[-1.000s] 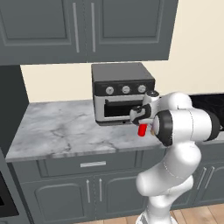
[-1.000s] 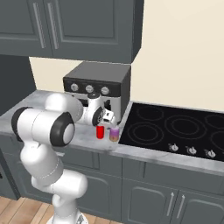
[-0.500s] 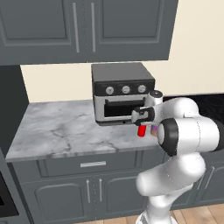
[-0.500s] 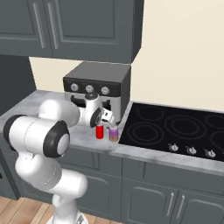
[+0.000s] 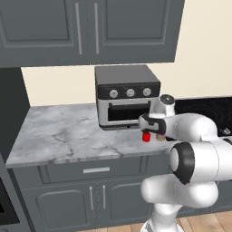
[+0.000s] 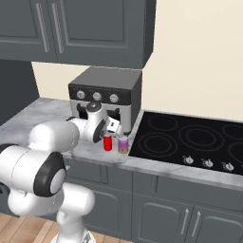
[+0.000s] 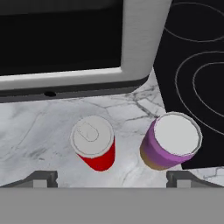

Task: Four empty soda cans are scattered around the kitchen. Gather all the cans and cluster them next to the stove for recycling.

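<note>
A red soda can (image 7: 92, 142) stands upright on the marble counter in front of the toaster oven. A purplish-pink soda can (image 7: 173, 140) stands right beside it, at the edge of the black stove (image 7: 197, 65). My gripper (image 7: 111, 179) hovers just above both, jaws open and holding nothing, one fingertip (image 7: 41, 179) outside the red can, the other in line with the purplish-pink can. From the base, the red can (image 6: 108, 143) and the purplish-pink can (image 6: 123, 144) sit just left of the stove (image 6: 190, 140), under the gripper (image 6: 111, 128). In the left base view the red can (image 5: 146, 137) peeks out below the gripper (image 5: 152, 124).
The grey toaster oven (image 6: 107, 95) stands directly behind the cans, its door (image 7: 65, 39) close to the hand. Bare marble counter (image 5: 63, 131) stretches to the left. The stove's silver knobs (image 6: 206, 163) line its front edge. Dark cabinets hang overhead.
The jaws have widened a little above the red can. The arm's elbow has swung outward and lower. Both cans stand where they were.
</note>
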